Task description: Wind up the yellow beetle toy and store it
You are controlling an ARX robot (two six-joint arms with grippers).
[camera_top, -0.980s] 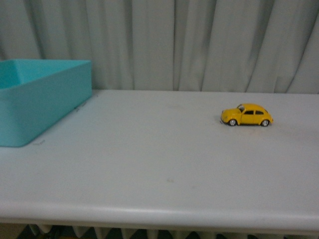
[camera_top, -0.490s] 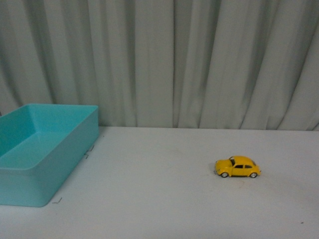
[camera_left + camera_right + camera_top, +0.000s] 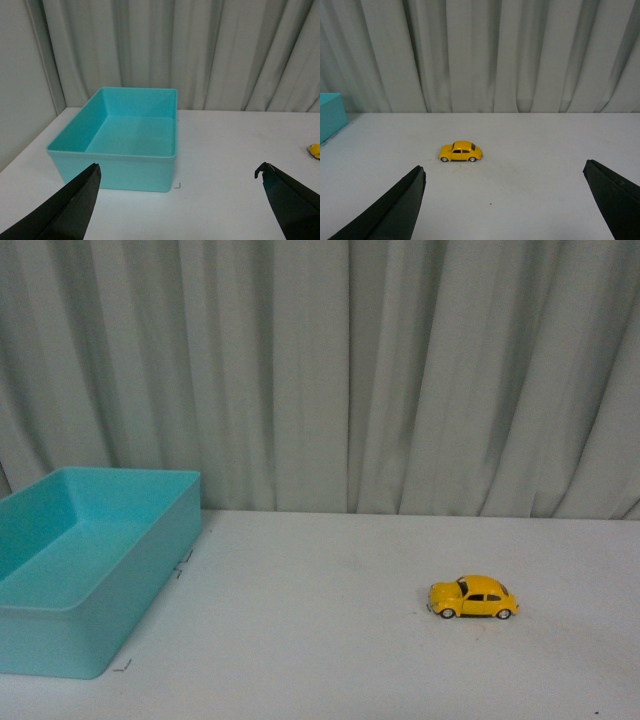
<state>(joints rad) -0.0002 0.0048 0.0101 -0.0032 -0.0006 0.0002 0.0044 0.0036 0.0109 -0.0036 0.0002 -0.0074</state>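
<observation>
The yellow beetle toy [image 3: 473, 597] stands on its wheels on the white table [image 3: 330, 640], right of the middle, side-on with its nose to the left. In the right wrist view the yellow beetle toy [image 3: 461, 151] sits well ahead of my open right gripper [image 3: 502, 172], nothing between the black fingers [image 3: 395, 210]. My left gripper [image 3: 179, 171] is open too, facing the teal box [image 3: 125, 135]; a sliver of the yellow beetle toy [image 3: 314, 150] shows at the frame edge. Neither arm appears in the front view.
The open teal box [image 3: 80, 560] stands empty at the table's left end. Grey pleated curtains [image 3: 350, 370] hang behind the table. Small black corner marks [image 3: 122, 667] lie beside the box.
The front view has tilted upward: the table's near edge has left the frame and more curtain shows. The toy and box appear lower in the picture; neither has shifted on the table.
</observation>
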